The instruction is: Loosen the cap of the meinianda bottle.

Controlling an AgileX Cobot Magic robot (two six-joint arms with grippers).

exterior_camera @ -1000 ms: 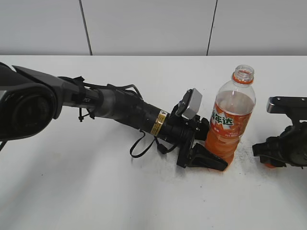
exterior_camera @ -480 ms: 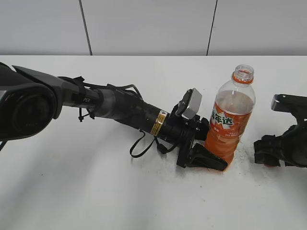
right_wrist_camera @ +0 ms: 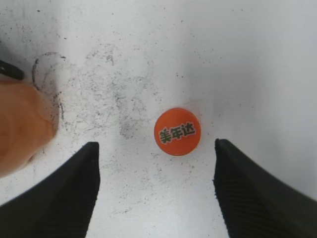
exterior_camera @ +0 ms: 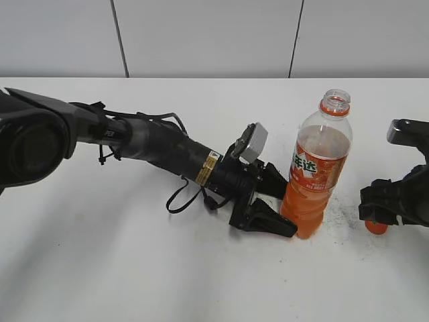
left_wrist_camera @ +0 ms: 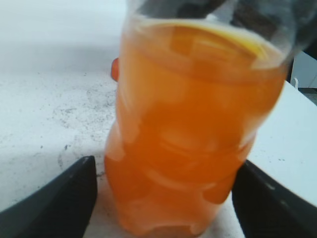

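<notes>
The meinianda bottle [exterior_camera: 315,176] stands on the white table with its neck open and no cap on it. The left wrist view shows its orange lower body [left_wrist_camera: 188,129] close up. My left gripper [exterior_camera: 285,218] is open; its jaws [left_wrist_camera: 163,198] flank the bottle's base with small gaps. The orange cap [exterior_camera: 376,227] lies flat on the table to the right of the bottle, printed top up [right_wrist_camera: 177,131]. My right gripper [exterior_camera: 389,204] is open and empty above the cap, whose jaws [right_wrist_camera: 156,158] stand apart on either side of it.
The white table [exterior_camera: 134,268] has dark scuff marks around the bottle and cap [right_wrist_camera: 124,114]. The bottle's edge shows at the left of the right wrist view [right_wrist_camera: 20,129]. A grey panelled wall [exterior_camera: 201,33] runs behind.
My left arm has drawn back to the left, and the bottle has shifted slightly left with it. My right gripper has moved right and up, and the cap now shows on the table below it.
</notes>
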